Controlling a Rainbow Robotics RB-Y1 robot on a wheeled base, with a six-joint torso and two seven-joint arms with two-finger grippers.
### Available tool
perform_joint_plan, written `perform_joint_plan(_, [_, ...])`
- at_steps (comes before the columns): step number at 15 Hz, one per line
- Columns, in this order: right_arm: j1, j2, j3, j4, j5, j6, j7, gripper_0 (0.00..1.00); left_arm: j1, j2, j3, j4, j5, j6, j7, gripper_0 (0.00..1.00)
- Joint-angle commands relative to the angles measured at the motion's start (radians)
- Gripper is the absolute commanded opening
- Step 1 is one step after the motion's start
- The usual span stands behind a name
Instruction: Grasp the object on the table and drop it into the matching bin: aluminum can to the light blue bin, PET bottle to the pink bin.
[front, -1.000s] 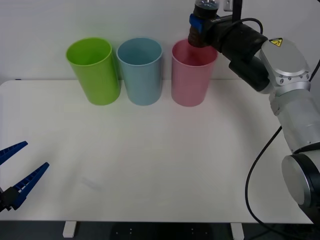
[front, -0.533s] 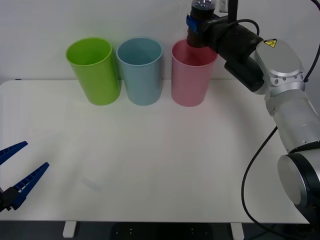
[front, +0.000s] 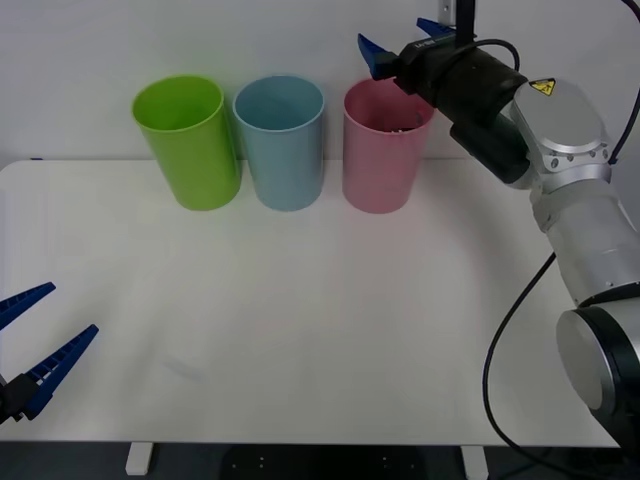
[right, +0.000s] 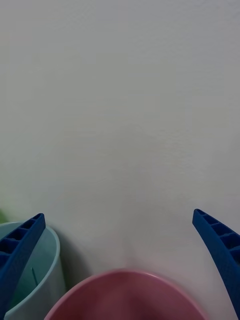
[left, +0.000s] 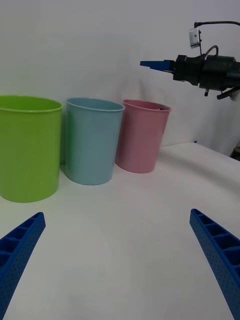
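Note:
My right gripper (front: 395, 38) hangs open just above the mouth of the pink bin (front: 378, 165), with nothing between its blue fingers. The right wrist view looks past the open gripper (right: 119, 215) at the pink bin's rim (right: 125, 295) below and the light blue bin (right: 40, 280) beside it. The PET bottle is hidden. The light blue bin (front: 285, 150) stands directly left of the pink one, at the back of the white table (front: 300, 300). My left gripper (front: 70, 310) rests open low over the table's front left corner, far from the bins.
A lime green bin (front: 192, 150) stands left of the light blue one. A white wall rises close behind all three bins. The left wrist view shows the three bins in a row and the right gripper (left: 157, 64) above the pink bin (left: 140, 145).
The right gripper held the dark bottle above the pink bin a moment ago. Its fingers have now opened and the bottle has left them. The left arm has not moved.

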Motion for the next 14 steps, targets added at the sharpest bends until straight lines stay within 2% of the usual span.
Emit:
perform_joint_plan(1, [0.015,-0.015,-0.001,-0.014,-0.034,-0.051,0.009,1.00,0.000,0.000,0.000,0.000,0.000,0.000,0.000,1.00])
perform_joint_plan(2, [0.032,-0.021,-0.001,-0.038,-0.044,-0.065,0.011,1.00,0.000,0.000,0.000,0.000,0.000,0.000,0.000,1.00])
perform_joint_plan(8, [0.295,-0.069,0.005,-0.380,-0.067,-0.139,-0.005,1.00,0.000,0.000,0.000,0.000,0.000,0.000,0.000,1.00])
perform_joint_plan(10, [0.401,-0.098,0.006,-0.497,-0.091,-0.160,-0.005,1.00,0.000,0.000,0.000,0.000,0.000,0.000,0.000,1.00])
perform_joint_plan(14, [0.550,-0.153,0.006,-0.630,-0.159,-0.197,0.004,1.00,0.000,0.000,0.000,0.000,0.000,0.000,0.000,1.00])
